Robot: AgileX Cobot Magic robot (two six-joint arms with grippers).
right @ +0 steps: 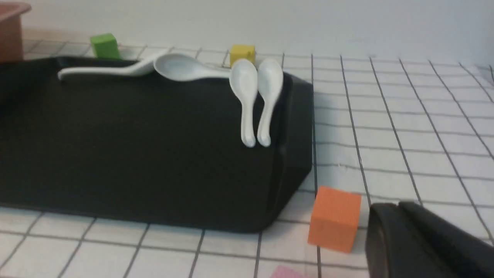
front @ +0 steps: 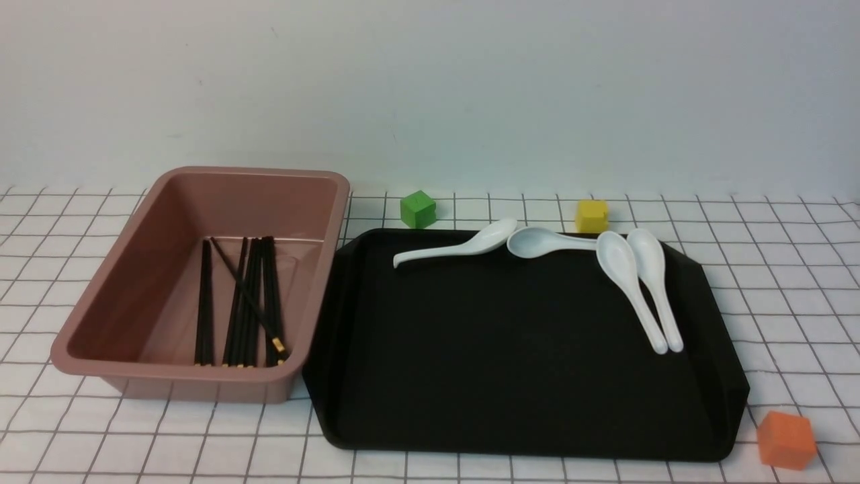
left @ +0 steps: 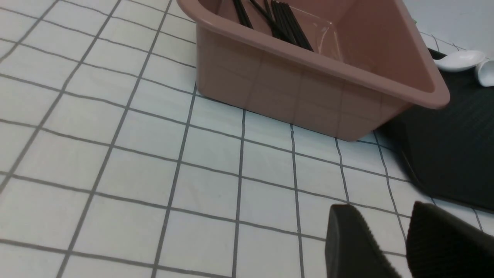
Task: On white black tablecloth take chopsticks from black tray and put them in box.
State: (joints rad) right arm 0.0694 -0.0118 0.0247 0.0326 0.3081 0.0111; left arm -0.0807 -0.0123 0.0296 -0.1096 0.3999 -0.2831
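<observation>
Several black chopsticks (front: pixel 242 302) with gold bands lie side by side inside the pink box (front: pixel 168 380), one of them crossing the others; they also show in the left wrist view as chopsticks (left: pixel 281 21) in the box (left: pixel 308 96). The black tray (front: pixel 537 390) stands right of the box on the gridded tablecloth (front: pixel 779 269) and carries only white spoons. Neither gripper appears in the front view. My left gripper (left: pixel 382 210) hovers over bare cloth near the box's corner, open and empty. My right gripper (right: pixel 397 206) sits by the tray's (right: pixel 135 154) corner, its fingers together, holding nothing.
Several white spoons (front: pixel 631 282) rest along the tray's far and right sides. A green cube (front: pixel 417 208) and a yellow cube (front: pixel 591 216) stand behind the tray. An orange cube (front: pixel 786 440) sits by its near right corner, close to my right gripper as orange cube (right: pixel 334 218).
</observation>
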